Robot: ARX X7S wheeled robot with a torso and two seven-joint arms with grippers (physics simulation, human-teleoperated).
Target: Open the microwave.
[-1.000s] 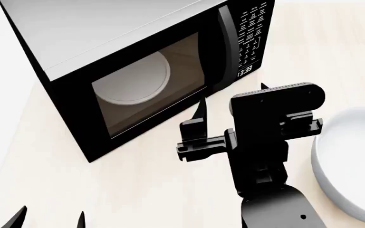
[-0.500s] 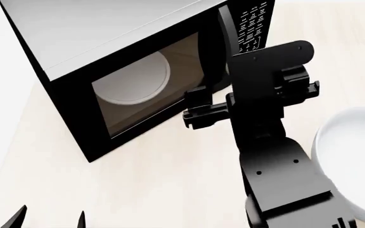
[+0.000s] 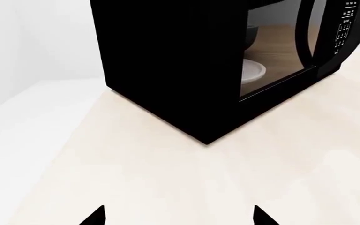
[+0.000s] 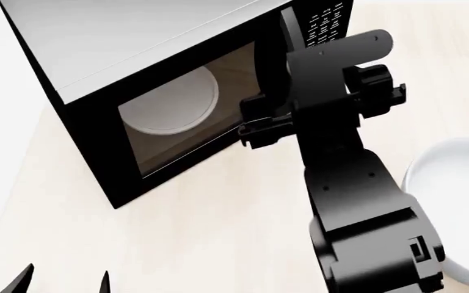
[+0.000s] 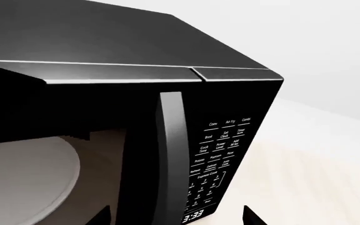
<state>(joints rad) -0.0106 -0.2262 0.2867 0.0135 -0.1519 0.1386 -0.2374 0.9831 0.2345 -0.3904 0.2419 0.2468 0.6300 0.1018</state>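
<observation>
The black microwave (image 4: 80, 43) with a grey top stands at the back left of the pale wooden table (image 4: 178, 244), its glass door flush with the body. The white turntable plate (image 4: 169, 101) shows through the window. My right gripper (image 4: 287, 91) is open, right at the vertical handle (image 4: 287, 30). In the right wrist view the handle (image 5: 167, 154) stands between the spread fingertips of the right gripper (image 5: 175, 218), beside the keypad (image 5: 221, 145). My left gripper (image 4: 61, 284) is open and empty, low at the front left; in the left wrist view (image 3: 178, 218) it faces the microwave (image 3: 167, 70).
A large white bowl (image 4: 454, 183) sits on the table at the right, beside my right arm. The microwave's black side wall (image 4: 88, 152) faces the front left. The table's left edge runs past the microwave.
My right arm has moved forward and up, from the table in front of the door to the handle. The left gripper and the microwave door have not moved.
</observation>
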